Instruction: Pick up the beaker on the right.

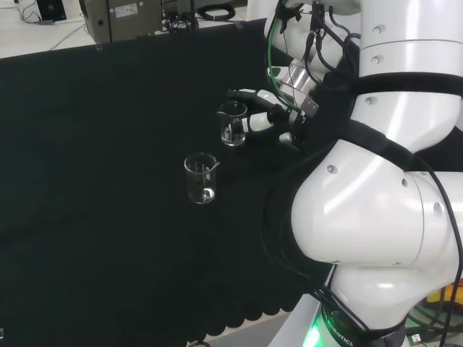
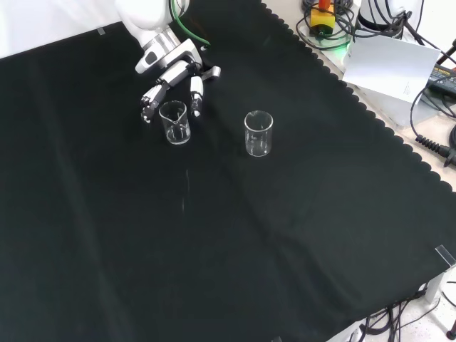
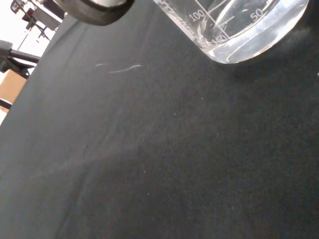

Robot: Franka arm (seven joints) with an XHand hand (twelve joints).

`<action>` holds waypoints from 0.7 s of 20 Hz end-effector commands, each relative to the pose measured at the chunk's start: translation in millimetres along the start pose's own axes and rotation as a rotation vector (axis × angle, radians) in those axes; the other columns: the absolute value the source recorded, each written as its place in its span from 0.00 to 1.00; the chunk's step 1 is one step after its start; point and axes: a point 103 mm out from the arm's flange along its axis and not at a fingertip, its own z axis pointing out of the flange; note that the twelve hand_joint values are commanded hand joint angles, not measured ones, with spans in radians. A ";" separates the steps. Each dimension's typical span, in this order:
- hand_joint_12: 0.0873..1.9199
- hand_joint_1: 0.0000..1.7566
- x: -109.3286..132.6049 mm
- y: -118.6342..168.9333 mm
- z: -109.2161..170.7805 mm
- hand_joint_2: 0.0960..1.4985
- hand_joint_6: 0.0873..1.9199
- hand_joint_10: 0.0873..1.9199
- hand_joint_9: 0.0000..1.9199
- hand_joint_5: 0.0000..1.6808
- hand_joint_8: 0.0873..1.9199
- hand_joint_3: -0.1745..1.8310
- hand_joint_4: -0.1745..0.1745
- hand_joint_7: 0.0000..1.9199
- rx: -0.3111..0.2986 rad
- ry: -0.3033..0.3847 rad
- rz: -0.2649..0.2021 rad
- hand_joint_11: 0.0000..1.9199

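1. The hand (image 2: 171, 68) has its fingers (image 2: 195, 96) spread wide on both sides of the beaker (image 2: 175, 122); whether they touch it is unclear.
2. That beaker stands upright on the black cloth (image 2: 235, 235), toward its far edge in the front view.
3. A second beaker (image 2: 258, 133) stands well apart, nothing between them.

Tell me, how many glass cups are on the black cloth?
2. One beaker stands between the hand's fingers; the other beaker stands alone to its right in the front view.
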 end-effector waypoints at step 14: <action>0.69 0.58 -2.6 12.1 8.2 0.56 0.00 0.29 0.22 0.27 0.33 0.00 0.48 0.16 -0.052 0.088 -0.014 0.00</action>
